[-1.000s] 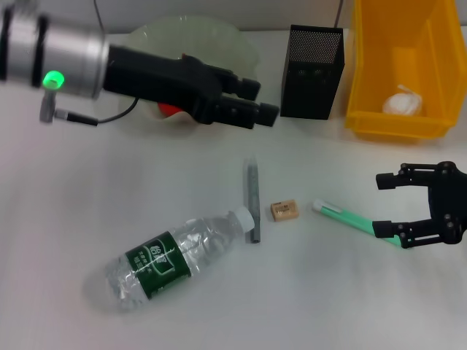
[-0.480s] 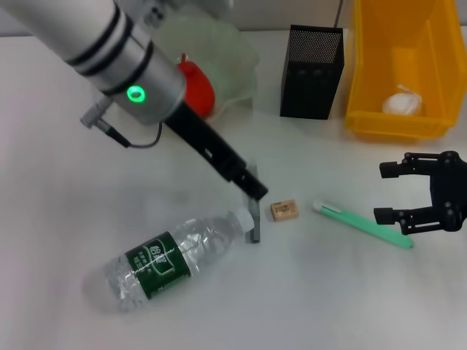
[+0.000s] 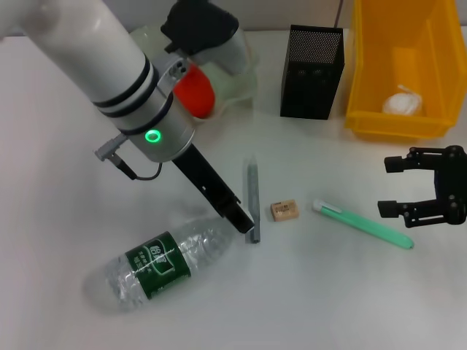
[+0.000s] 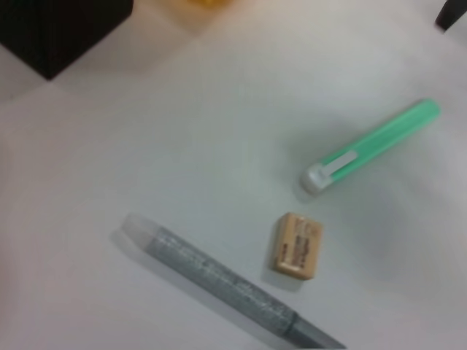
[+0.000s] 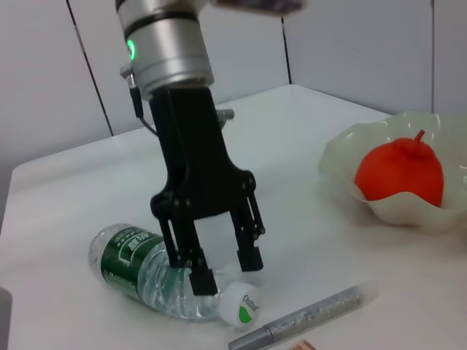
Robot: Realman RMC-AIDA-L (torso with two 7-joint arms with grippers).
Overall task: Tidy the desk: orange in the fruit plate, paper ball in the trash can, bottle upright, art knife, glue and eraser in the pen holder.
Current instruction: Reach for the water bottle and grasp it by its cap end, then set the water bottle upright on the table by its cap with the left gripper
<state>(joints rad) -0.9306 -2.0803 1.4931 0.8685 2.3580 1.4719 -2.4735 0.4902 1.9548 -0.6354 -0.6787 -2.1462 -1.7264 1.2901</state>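
Observation:
The bottle point(image 3: 157, 261) lies on its side near the front left of the table. My left gripper point(image 3: 239, 219) is open and low over its cap end. In the right wrist view its fingers point(image 5: 201, 280) stand on either side of the neck, just behind the white cap point(image 5: 241, 305). The grey art knife point(image 3: 252, 198), the eraser point(image 3: 284, 211) and the mint-green glue point(image 3: 363, 225) lie in a row to the right. My right gripper point(image 3: 391, 187) is open and empty beside the glue's far end. The orange point(image 3: 194, 92) sits in the fruit plate point(image 3: 244, 73).
The black mesh pen holder point(image 3: 312, 71) stands at the back centre. The yellow trash can point(image 3: 372, 117) beside it holds a paper ball point(image 3: 403, 103). The left wrist view shows the art knife point(image 4: 226, 284), the eraser point(image 4: 295, 246) and the glue point(image 4: 372, 146).
My left arm has swung from above the fruit plate down to the bottle's cap end. The right gripper has drifted slightly right, off the glue's end.

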